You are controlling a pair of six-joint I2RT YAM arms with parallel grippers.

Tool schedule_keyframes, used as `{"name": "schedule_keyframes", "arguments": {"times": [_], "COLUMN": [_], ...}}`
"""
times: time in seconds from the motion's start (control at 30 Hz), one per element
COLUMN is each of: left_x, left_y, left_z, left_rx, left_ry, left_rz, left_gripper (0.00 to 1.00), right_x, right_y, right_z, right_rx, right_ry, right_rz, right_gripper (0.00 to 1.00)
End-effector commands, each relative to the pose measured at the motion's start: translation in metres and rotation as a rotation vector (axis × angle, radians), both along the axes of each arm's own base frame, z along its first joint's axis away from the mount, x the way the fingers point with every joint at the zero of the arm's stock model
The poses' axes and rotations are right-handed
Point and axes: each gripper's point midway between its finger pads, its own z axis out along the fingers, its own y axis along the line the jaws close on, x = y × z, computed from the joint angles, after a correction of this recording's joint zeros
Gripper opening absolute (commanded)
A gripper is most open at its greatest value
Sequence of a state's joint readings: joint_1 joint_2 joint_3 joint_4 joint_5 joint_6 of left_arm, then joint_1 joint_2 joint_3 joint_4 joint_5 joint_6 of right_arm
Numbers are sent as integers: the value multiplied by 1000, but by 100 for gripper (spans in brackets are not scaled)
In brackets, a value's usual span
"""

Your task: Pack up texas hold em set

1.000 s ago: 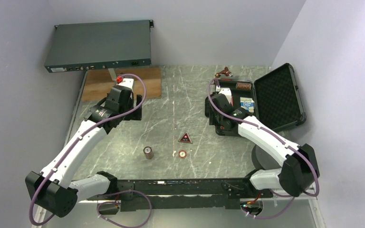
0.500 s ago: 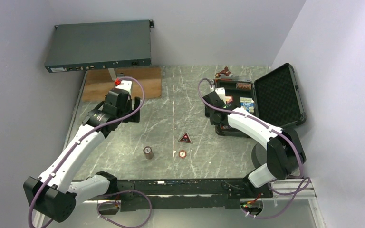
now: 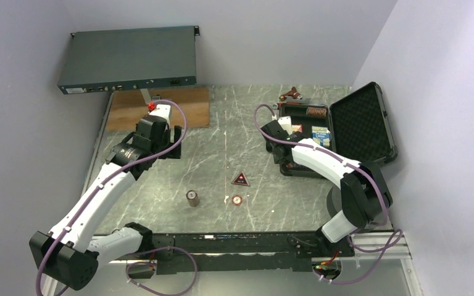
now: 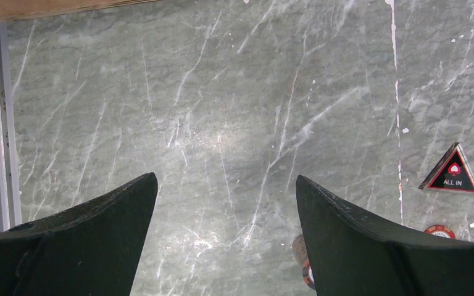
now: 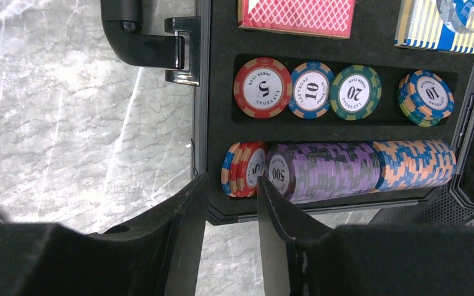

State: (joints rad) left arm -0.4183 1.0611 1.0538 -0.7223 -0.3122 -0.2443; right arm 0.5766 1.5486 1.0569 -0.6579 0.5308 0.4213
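Observation:
The black case (image 3: 363, 123) lies open at the right, lid folded back. In the right wrist view its foam tray (image 5: 382, 61) holds a red card deck (image 5: 296, 15), a blue deck (image 5: 435, 28), flat chips (image 5: 311, 89) and rows of chips on edge (image 5: 327, 169). My right gripper (image 5: 231, 191) hovers over the tray's near-left corner (image 3: 289, 163), jaws partly open with nothing between them. My left gripper (image 4: 225, 191) stands wide open over bare table (image 3: 174, 143). A red-black triangle piece (image 3: 241, 179) (image 4: 450, 176), one loose chip (image 3: 237, 200) and a small chip stack (image 3: 192, 198) sit mid-table.
A grey-blue rack box (image 3: 129, 58) leans at the back left above a wooden board (image 3: 160, 108). A red-handled wrench (image 3: 292, 94) lies behind the case. The case handle (image 5: 139, 37) sticks out on its left side. Walls close in left and right.
My right gripper has narrowed its jaws, and the right wrist has come down a little near the case's left edge. The left arm has barely shifted.

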Motion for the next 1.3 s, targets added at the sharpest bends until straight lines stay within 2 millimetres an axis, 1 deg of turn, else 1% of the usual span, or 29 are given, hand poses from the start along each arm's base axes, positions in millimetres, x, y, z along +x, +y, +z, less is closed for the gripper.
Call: {"name": "schedule_keyframes", "arguments": {"times": [0.0,0.27,0.43,0.57,0.87,1.1,1.27], "left_x": [2,2,2,1,1,0,0], "left_y": [1,1,1,1,0,-1,-1], "left_z": [10,10,11,12,13,14,13], "left_rx": [-10,-12,-15,-15,-22,-27,-29], "left_ry": [-43,-45,-48,-51,-55,-59,-57], "left_rz": [-7,-8,-9,-11,-14,-19,-21], "left_gripper": [88,88,88,88,88,88,88], "right_x": [2,2,-2,-7,-9,-11,-11], "right_y": [-5,-11,-16,-20,-34,-46,-47], "right_z": [-2,-10,-17,-20,-15,-6,2], "right_rx": [-28,-73,-98,-113,-174,-180,-169], "right_ry": [3,20,40,52,40,27,11], "right_rz": [-26,-53,-67,-78,-114,-145,-152], "right_gripper": [37,38,38,36,30,30,30]}}
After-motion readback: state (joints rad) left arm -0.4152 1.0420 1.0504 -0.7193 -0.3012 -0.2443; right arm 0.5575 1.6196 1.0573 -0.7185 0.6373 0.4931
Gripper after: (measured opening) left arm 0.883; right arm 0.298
